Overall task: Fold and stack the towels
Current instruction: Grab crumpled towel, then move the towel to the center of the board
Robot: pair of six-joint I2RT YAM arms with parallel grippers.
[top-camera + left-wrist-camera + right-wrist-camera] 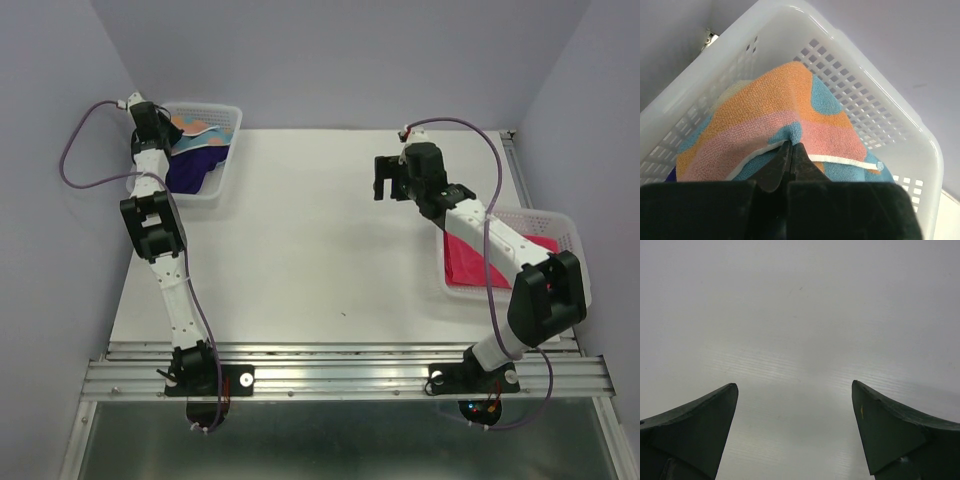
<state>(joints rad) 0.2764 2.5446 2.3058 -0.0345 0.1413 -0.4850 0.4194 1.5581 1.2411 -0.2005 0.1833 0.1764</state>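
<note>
The orange towel (775, 110), with pink stripes and blue patches, lies heaped in the white mesh basket (880, 95) at the table's far left. My left gripper (791, 145) reaches into that basket and is shut on a fold at the towel's white-trimmed edge. From above, the left gripper (168, 138) sits over the orange towel (197, 128), with a dark purple towel (195, 168) beside it in the same basket (228, 110). A pink-red towel (478, 262) lies flat in the right basket (562, 222). My right gripper (386, 180) hovers open over bare table, nothing between its fingers (705, 425).
The white table (310, 250) runs between the two baskets. Lavender walls close in the left, back and right sides. My right arm stretches over the right basket. A metal rail runs along the near edge by the arm bases.
</note>
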